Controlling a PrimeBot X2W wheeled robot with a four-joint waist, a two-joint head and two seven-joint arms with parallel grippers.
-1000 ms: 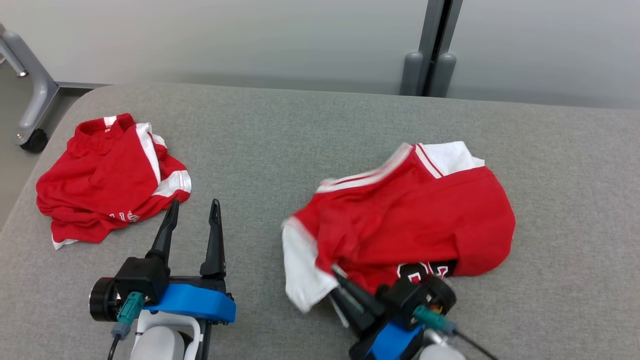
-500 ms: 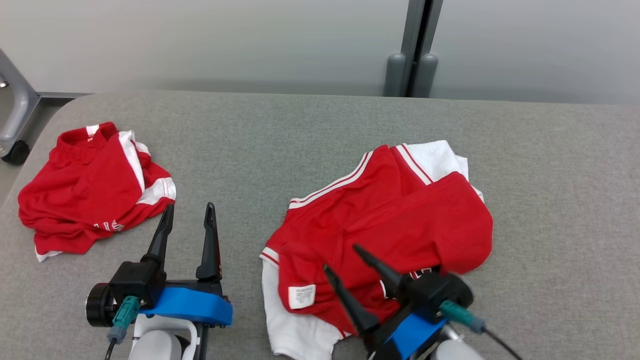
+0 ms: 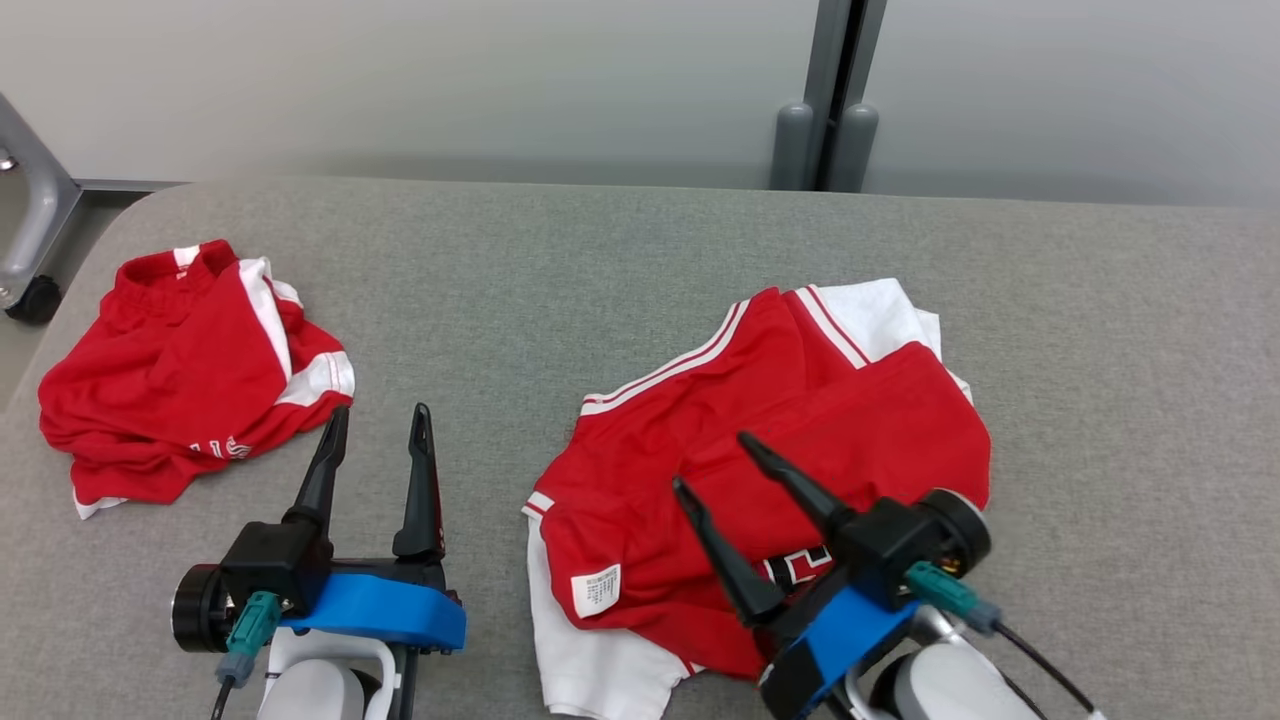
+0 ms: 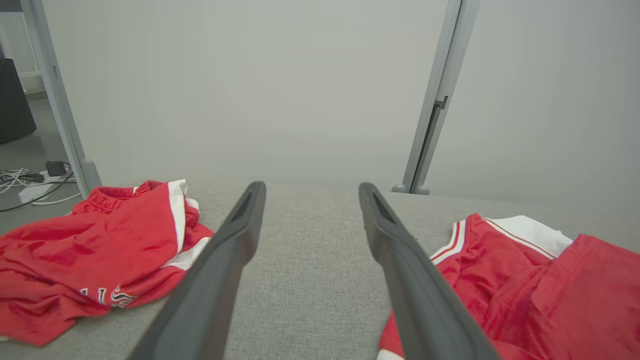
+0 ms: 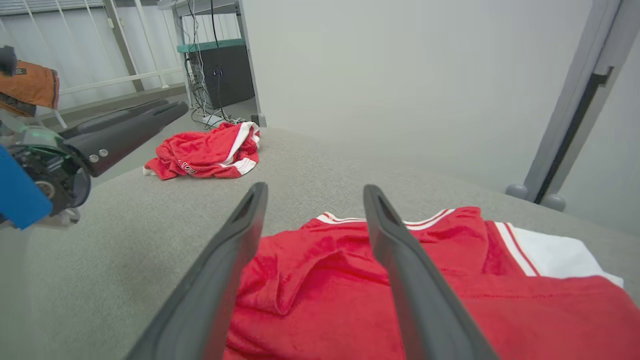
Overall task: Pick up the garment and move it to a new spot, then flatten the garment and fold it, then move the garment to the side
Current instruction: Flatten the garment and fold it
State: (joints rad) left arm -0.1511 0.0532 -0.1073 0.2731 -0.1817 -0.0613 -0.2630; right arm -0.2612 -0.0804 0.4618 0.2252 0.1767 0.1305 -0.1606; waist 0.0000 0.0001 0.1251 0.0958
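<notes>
The garment (image 3: 790, 420), a red piece with white panels and striped trim, lies rumpled on the grey table (image 3: 620, 260) right of centre, a white label showing at its near corner. My right gripper (image 3: 714, 462) hovers over its near part, open and holding nothing; in the right wrist view the fingers (image 5: 315, 187) stand apart above the red cloth (image 5: 350, 285). My left gripper (image 3: 381, 410) is open over bare table to the garment's left, and its wrist view (image 4: 311, 186) shows the garment (image 4: 525, 285) at the right.
A second red and white garment (image 3: 180, 390) lies bunched at the table's left end (image 4: 100, 240) (image 5: 205, 150). A grey post (image 3: 825, 140) and wall stand behind the table. A wheeled metal frame leg (image 3: 30, 250) is off the left edge.
My right gripper has opened and let go of the garment, then risen up and to the right. The garment has dropped and settled flatter on the table. The left gripper has stayed put.
</notes>
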